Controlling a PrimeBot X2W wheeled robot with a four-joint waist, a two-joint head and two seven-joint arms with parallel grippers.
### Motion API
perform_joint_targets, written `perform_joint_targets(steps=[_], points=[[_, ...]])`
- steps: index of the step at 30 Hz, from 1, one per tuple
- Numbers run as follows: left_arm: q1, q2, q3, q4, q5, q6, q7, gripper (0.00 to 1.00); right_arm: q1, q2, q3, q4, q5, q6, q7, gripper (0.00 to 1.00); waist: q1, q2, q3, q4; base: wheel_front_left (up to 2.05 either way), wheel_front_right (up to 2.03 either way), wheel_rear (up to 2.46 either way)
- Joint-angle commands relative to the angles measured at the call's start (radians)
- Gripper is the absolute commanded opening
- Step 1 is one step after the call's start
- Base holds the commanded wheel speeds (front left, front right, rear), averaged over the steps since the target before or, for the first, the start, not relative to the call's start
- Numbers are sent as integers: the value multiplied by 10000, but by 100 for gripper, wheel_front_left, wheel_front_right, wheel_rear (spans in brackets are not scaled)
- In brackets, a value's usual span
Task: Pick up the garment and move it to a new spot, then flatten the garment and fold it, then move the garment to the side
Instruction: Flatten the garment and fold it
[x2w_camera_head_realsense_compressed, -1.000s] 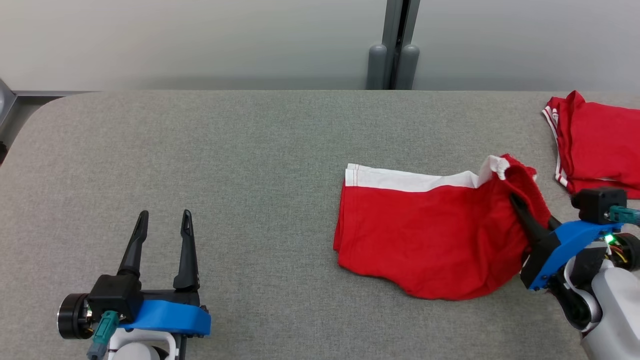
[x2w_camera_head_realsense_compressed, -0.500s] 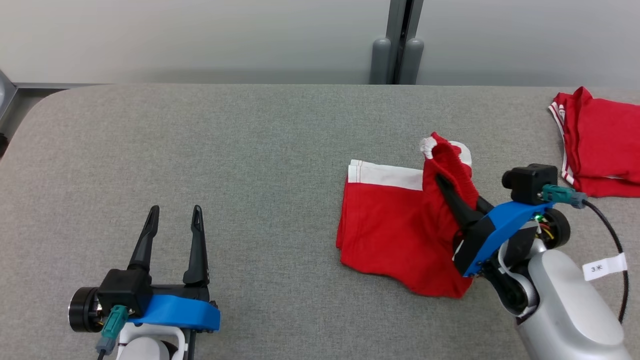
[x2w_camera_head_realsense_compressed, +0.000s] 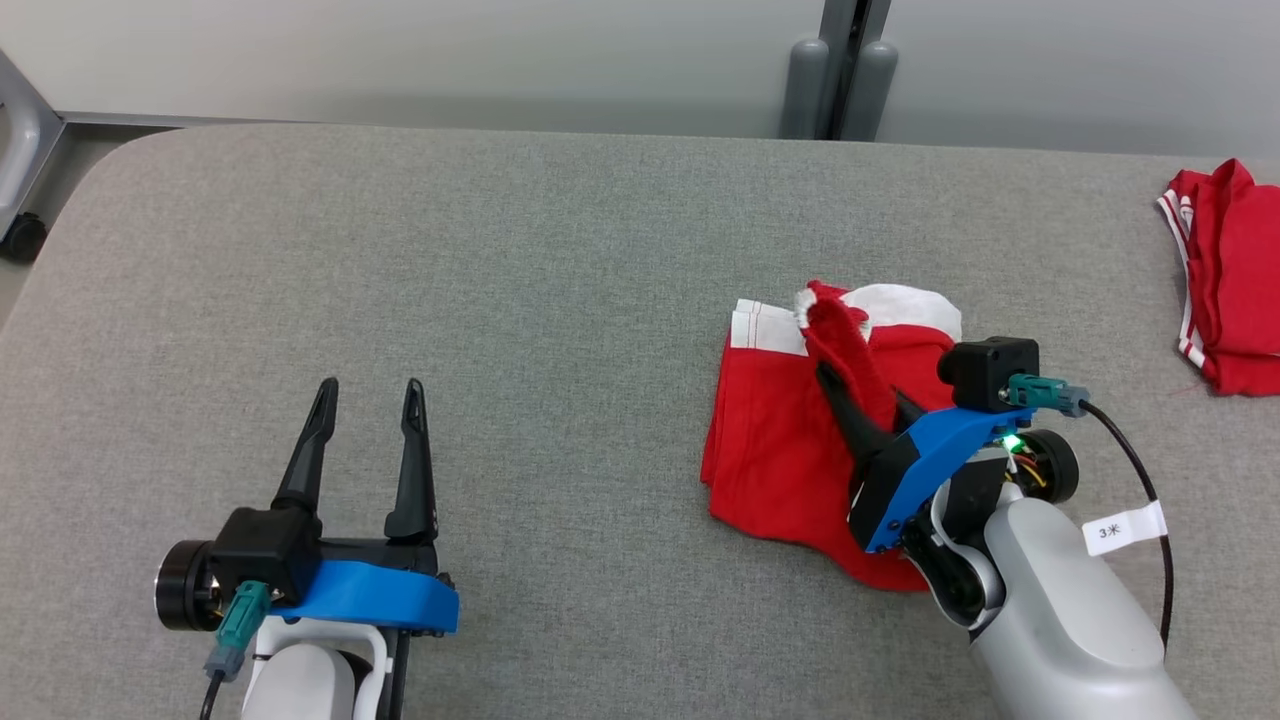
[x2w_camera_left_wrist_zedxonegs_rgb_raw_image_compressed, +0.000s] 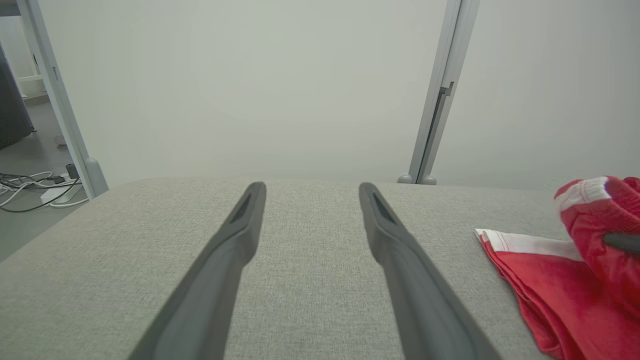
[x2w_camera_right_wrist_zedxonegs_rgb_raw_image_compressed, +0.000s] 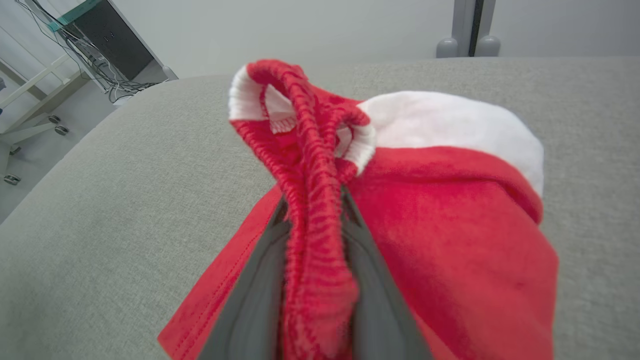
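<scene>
Head view: red garment lies on the grey fabric surface, right of centre, partly doubled over on itself; right gripper sits over it, jaws part open and opening around the ribbed band at the garment's edge; the band is held up off the surface, above the flat red layer; white panel curls up just behind the band; flat white strip runs along the far edge of the layer lying down.

Right wrist view: ribbed band bunched between both dark fingers, fabric touching the inner face of each; the band stands past the fingertips in a loop with white lining showing; rest of the garment drapes to that view's right onto the surface.

Left gripper: low on the robot's left, well apart from the garment; jaws released, spread wide; fingers point away from the robot over the surface; left wrist view catches the garment at its right edge.

Second red garment, red-and-white striped trim, lies at the far right of the surface, well apart from the first and cut off by the frame.

Paper label hangs on the black cable by the right wrist; grey post stands behind the surface against the pale wall.
</scene>
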Motion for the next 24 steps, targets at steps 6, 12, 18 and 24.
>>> perform_joint_targets(steps=[6,12,18,24], points=[[-13,-14,196,45,82,39,-42,100,-297,53,189,147,55,1,-696,100,0,0,-83,-190,0,0,0],[98,-14,429,59,203,-11,-42,100,-192,-486,128,-298,73,1,-1548,100,0,0,-346,-527,0,0,0],[365,30,740,-19,350,-74,-42,100,362,-1007,-332,-916,-135,1,-2503,100,0,0,-719,-878,0,0,0],[683,143,1046,-160,453,-89,-42,100,1148,-1034,-885,-1648,-494,1,-3039,100,0,0,-1041,-1213,0,0,0]])
